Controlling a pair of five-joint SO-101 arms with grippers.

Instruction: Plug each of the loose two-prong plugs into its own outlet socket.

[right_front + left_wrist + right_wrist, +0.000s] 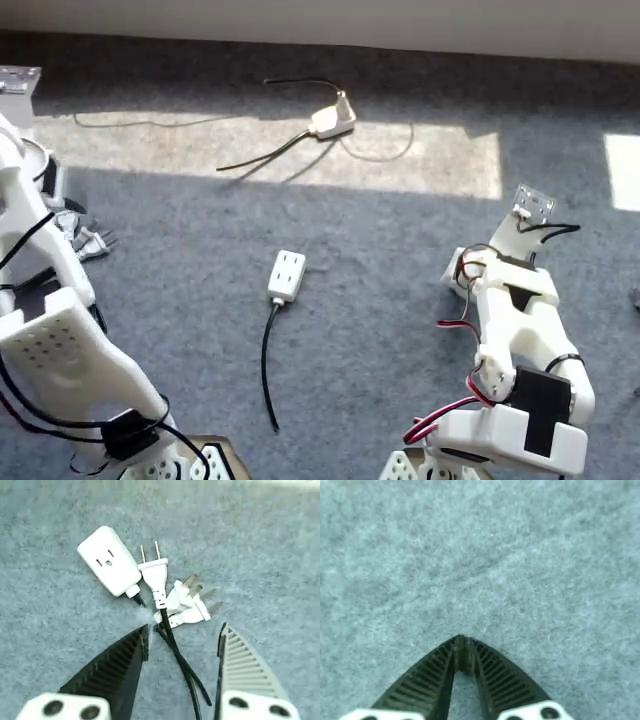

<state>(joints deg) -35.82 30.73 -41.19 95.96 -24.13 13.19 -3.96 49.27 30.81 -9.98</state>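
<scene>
**High view.** Grey carpet [400, 260] throughout, with a sunlit band across it at 12 o'clock. Just off centre towards 9 o'clock, a white outlet strip [287, 275], its black cord [268, 370] trailing off towards 6. At 12 o'clock, in the sunlit band, a second white outlet [333, 121] with what looks like a plug standing in it and thin cords looping out at either side. At 9 o'clock by the frame's edge, a small cluster of loose plugs [95, 241], prongs pointing to 3, just beside the left arm [50, 340]. At 4 o'clock, the right arm [515, 320], folded back on itself.

**Left wrist view.** Wide open, the left gripper [184, 627] — black finger [122, 667] and pale finger [242, 662] well apart, gripping nothing. Between them, two black cables [182, 667] running out over the carpet. Past the tips, a white two-prong plug [154, 574] lying flat, prongs pointing away from the gripper. Just beside it, a white outlet block [109, 560], socket face up. On the plug's other side, two more white plugs [187, 604] heaped together, prongs splayed outward.

**Right wrist view.** Fully closed, the right gripper [463, 647] — tips pressed together, nothing between them, carpet beneath.
</scene>
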